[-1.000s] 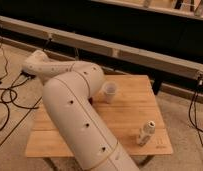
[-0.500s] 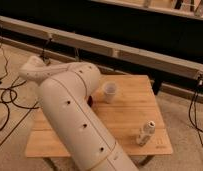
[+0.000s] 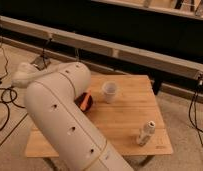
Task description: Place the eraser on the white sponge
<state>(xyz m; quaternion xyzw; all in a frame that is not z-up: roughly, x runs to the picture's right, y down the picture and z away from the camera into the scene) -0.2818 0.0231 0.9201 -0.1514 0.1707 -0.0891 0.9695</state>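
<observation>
My white arm (image 3: 60,120) fills the left half of the camera view, rising from the bottom edge and bending left over the wooden table (image 3: 120,117). The gripper is out of view behind the middle of the arm; its jaws stand wide apart. Neither the eraser nor the white sponge shows; the arm covers the table's left part. A dark thing with an orange patch (image 3: 85,102) peeks out from behind the arm, and I cannot tell what it is.
A white cup (image 3: 109,91) stands upright near the table's back middle. A small pale bottle-like object (image 3: 145,132) stands near the front right corner. Black cables lie on the floor at left and right. A long dark bench runs behind the table.
The arm's bend has drifted left and a little lower. The cup and the pale object have not moved.
</observation>
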